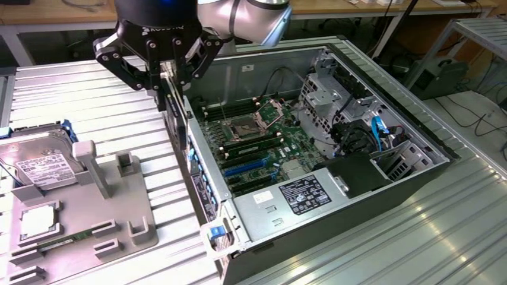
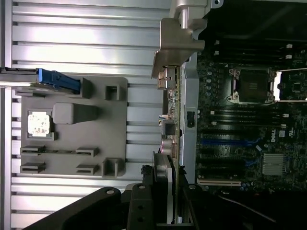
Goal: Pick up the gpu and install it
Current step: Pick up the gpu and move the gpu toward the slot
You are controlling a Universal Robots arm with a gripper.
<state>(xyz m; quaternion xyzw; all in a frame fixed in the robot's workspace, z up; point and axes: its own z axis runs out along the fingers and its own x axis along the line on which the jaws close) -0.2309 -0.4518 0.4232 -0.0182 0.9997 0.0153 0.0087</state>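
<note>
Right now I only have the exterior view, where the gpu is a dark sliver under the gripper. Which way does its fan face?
Observer: The fan block on the gpu faces the grey holder, away from the board.
Operator: And its metal end?
Observer: The bracket is at the end far from the gripper.
Operator: Is it over the board?
Observer: No, its edge lines up with the case wall; the blue slots lie apart, on the board.
</note>
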